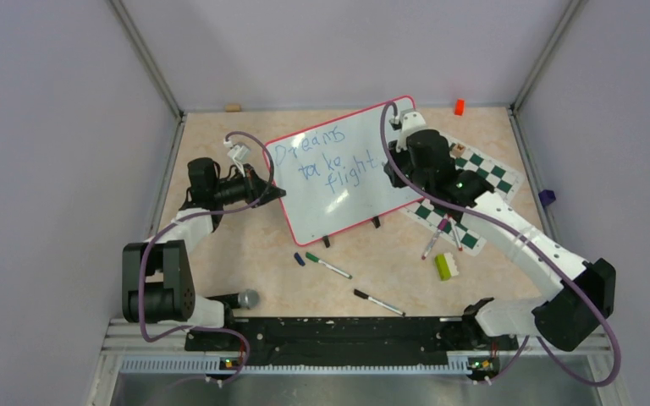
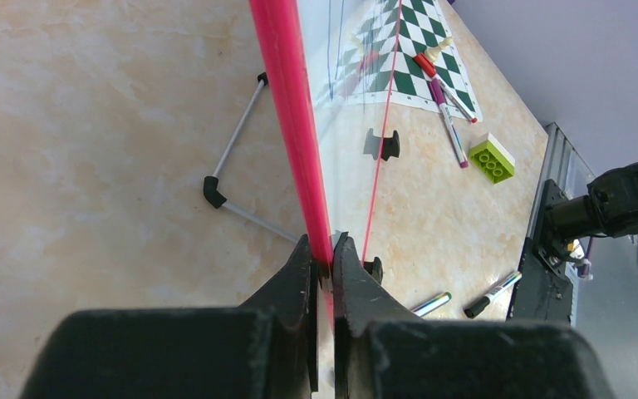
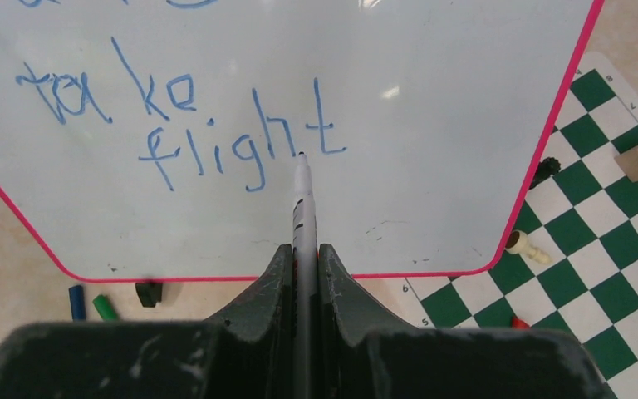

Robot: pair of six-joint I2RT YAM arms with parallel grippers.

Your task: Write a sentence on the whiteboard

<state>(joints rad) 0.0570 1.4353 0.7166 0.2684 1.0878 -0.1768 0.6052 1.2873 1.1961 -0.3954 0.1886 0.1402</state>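
The whiteboard point(image 1: 364, 199) with a red frame stands tilted at the table's middle. Blue lettering on it reads "Dreams take flight" point(image 1: 332, 161); "take flight" also shows in the right wrist view point(image 3: 216, 133). My left gripper point(image 1: 278, 194) is shut on the board's left red edge point(image 2: 287, 125), fingers either side of it. My right gripper point(image 1: 399, 152) is shut on a white marker point(image 3: 302, 208), its tip close to the board between the "h" and "t" of "flight".
A green-and-white chess mat point(image 1: 474, 182) lies right of the board with markers point(image 1: 440, 237) on it and a green block point(image 1: 445, 266) in front of it. More markers point(image 1: 328, 265) point(image 1: 379, 303) and a blue cap point(image 1: 300, 260) lie in front. An orange block point(image 1: 459, 106) sits far back.
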